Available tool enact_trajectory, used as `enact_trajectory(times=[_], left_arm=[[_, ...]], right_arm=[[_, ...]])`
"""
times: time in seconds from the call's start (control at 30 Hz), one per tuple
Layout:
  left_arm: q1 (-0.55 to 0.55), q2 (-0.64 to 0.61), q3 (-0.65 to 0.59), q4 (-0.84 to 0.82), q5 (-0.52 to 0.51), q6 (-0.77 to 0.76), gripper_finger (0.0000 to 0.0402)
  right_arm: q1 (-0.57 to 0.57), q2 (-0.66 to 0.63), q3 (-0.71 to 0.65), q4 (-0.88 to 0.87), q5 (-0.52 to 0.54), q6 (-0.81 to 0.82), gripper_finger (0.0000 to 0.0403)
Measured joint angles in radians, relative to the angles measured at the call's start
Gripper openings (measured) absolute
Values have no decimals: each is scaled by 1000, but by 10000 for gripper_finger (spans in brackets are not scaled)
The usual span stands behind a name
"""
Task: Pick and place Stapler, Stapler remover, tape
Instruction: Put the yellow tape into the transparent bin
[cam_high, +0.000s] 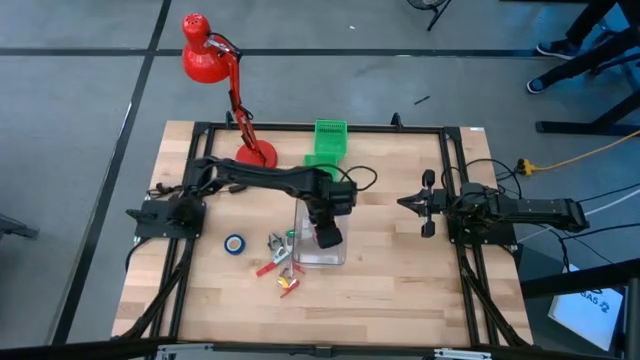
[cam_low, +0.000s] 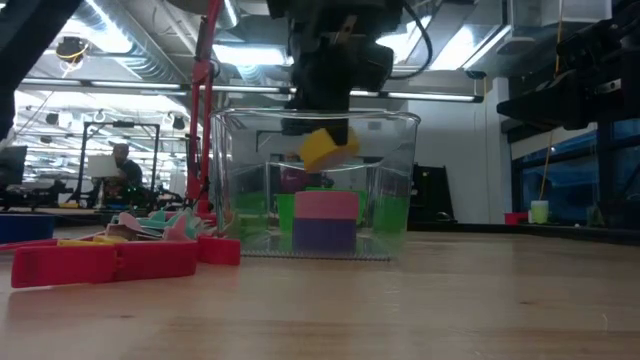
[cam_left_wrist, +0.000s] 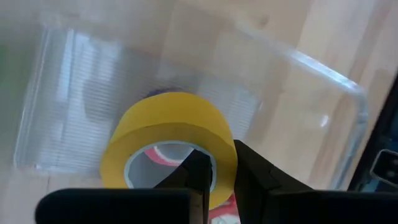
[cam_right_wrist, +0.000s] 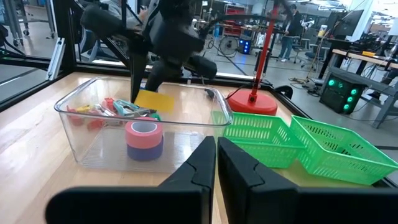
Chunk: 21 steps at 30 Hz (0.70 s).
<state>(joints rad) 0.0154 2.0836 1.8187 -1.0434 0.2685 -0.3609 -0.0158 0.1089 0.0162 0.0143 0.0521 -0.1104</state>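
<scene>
Left gripper (cam_left_wrist: 214, 177) pinched wall of yellow tape roll (cam_left_wrist: 171, 134), held inside clear bin (cam_right_wrist: 74, 106), over stacked pink roll (cam_right_wrist: 144, 132). Risk: release would land it on that stack, bounce or roll out. Right gripper (cam_right_wrist: 216, 155) pressed together, waited near table's right edge.

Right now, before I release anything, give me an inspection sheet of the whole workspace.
Surface: wooden table, bare on the right half.
Job's things: yellow tape held inside clear box; pink tape stacked on a purple roll inside; blue tape on the table.
Clutter: red and grey pieces beside the box; red lamp; green baskets.
Hands: left hand shut on the yellow tape; right hand shut, waiting at the right edge.
Cables: yellow cord on the floor.
Surroundings: people in the room behind.
</scene>
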Motion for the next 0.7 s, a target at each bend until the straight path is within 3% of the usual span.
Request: enact_trajectory(times=[0.7], left_arm=[[-40, 63, 10, -10, -23, -21, 43]], right_arm=[[0, 0, 0, 1, 0, 0, 21]])
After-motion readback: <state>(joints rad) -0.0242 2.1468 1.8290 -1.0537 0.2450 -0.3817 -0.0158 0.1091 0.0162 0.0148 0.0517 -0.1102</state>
